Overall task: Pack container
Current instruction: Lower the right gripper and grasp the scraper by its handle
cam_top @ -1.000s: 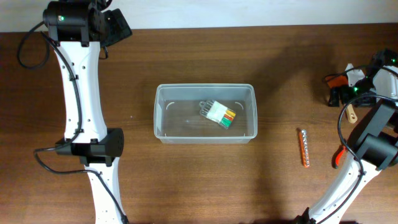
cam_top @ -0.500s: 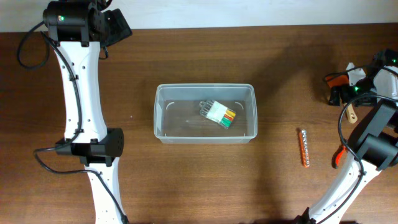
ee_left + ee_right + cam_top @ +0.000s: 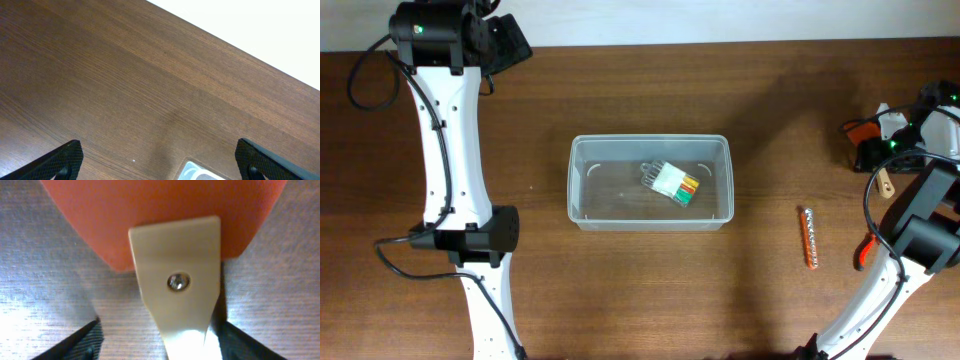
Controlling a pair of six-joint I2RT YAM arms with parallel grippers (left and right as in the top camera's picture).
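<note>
Starting far left: got the left gripper (image 3: 506,44) parked up near the back edge of the table (image 3: 620,80). Jaws spread wide, nothing in them, just hanging over bare wood.

Moving to the middle: got the clear container (image 3: 572,190) sitting upright, long side running left to right, well apart from both grippers. Already holds a small white pack (image 3: 676,184) with coloured ends, lying toward the right half of the tub.

Further right, outside the tub: an orange strip (image 3: 809,238) lying flat on the wood.

Far right: right gripper (image 3: 868,152) down low over a scraper (image 3: 175,280) with an orange blade (image 3: 165,215) and a pale handle. Fingers (image 3: 87,337) sitting either side of that handle. Looks snug on the right of the wrist view, with a clear gap on the left, so not clamped on it yet.
</note>
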